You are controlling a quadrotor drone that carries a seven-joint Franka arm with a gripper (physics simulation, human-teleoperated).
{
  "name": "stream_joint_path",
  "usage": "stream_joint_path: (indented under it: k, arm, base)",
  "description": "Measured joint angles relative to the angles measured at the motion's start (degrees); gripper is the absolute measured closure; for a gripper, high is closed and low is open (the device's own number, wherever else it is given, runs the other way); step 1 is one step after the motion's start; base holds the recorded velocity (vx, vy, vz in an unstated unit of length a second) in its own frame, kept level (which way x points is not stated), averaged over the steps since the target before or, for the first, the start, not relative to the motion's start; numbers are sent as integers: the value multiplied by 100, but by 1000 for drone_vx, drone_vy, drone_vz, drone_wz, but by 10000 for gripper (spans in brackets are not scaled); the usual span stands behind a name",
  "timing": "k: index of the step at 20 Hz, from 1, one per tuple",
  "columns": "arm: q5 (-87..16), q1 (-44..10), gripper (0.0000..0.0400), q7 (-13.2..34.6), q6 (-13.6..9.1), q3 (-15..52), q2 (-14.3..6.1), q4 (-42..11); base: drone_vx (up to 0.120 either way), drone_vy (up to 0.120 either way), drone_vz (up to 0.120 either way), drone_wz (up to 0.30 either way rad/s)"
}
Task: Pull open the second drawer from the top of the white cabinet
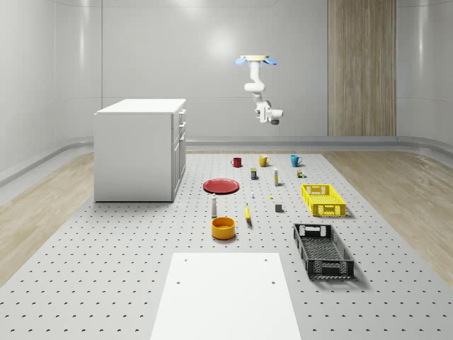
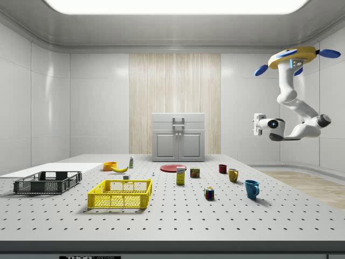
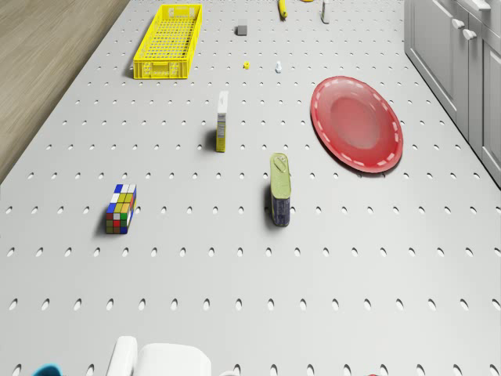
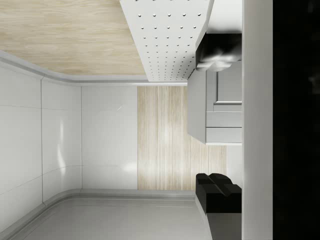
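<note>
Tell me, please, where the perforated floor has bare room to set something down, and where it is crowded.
Free: the stretch between the white cabinet and the white panel, left of the orange bowl in the whole-scene view. Crowded: from the red plate past the mugs to the yellow crate and black crate.

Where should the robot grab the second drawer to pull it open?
By the small handle on the second drawer's front, on the cabinet. Come straight at that front, the side facing the red plate, since the handle sticks out there. The gripper hangs far off.
</note>
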Motion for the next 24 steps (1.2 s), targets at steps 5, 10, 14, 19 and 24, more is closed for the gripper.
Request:
stream_joint_path:
  k: [5, 10, 14, 19, 24]
  arm:
    - [-69, 191, 100, 69, 146, -106, -138, -31]
    - [-153, 368, 100, 143, 288, -196, -274, -54]
    - [-225, 501, 100, 203, 397, -260, -380, -70]
    - [-315, 657, 100, 279, 530, -331, -511, -87]
    - [-405, 802, 100, 355, 656, -394, -638, -104]
  base:
    - [120, -120, 0, 0]
    - [120, -48, 0, 0]
    - [120, -90, 0, 0]
    - [120, -120, 0, 0]
    - [120, -112, 0, 0]
